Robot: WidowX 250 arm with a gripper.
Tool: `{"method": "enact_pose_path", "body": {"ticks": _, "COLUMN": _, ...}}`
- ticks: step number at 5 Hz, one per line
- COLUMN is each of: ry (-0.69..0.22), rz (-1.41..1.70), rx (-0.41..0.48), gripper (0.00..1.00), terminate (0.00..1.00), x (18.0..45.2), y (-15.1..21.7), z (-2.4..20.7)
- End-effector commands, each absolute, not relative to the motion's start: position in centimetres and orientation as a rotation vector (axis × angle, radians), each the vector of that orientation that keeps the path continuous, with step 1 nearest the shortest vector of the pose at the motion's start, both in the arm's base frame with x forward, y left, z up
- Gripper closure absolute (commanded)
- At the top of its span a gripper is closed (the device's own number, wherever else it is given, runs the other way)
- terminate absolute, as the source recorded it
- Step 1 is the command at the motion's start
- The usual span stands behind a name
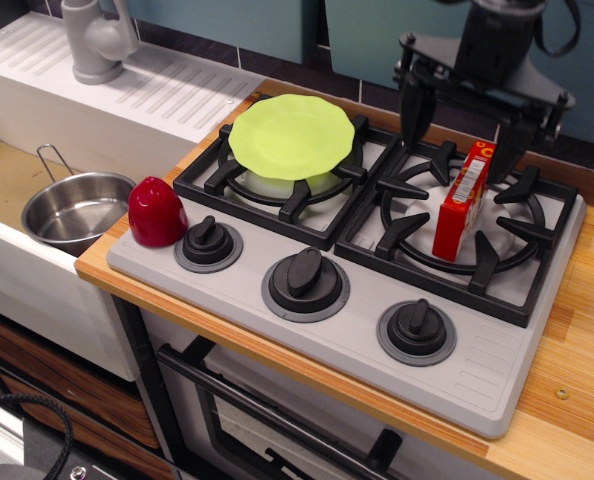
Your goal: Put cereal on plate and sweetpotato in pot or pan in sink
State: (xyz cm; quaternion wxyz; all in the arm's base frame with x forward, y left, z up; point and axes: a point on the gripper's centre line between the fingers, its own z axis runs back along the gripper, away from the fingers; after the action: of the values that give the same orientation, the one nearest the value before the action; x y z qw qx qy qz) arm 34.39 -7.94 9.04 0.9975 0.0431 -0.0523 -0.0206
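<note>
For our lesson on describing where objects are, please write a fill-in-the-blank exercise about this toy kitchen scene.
1. The lime-green plate rests on the ____ burner grate of the stove.
2. The steel pot sits inside the ____.
3. The sweetpotato lies beside the leftmost ____.
4. The open tool hovers above the ____ box.

Missing words: left; sink; knob; cereal
</note>
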Motion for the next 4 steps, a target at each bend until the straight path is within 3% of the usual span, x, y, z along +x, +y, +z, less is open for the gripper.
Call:
{"method": "enact_pose_path", "body": {"ticks": 1, "ry": -0.171, "rz": -0.041, "rx": 0.057, "gripper": 0.00, "terminate": 0.00, "x": 35.3, "y": -7.9, "z": 9.0}}
{"method": "enact_pose_path", "body": {"ticks": 4, "ry": -0.203, "rz": -0.038, "rx": 0.018, "gripper": 0.00, "terminate": 0.00, "x": 36.0, "y": -8.2, "z": 6.8}}
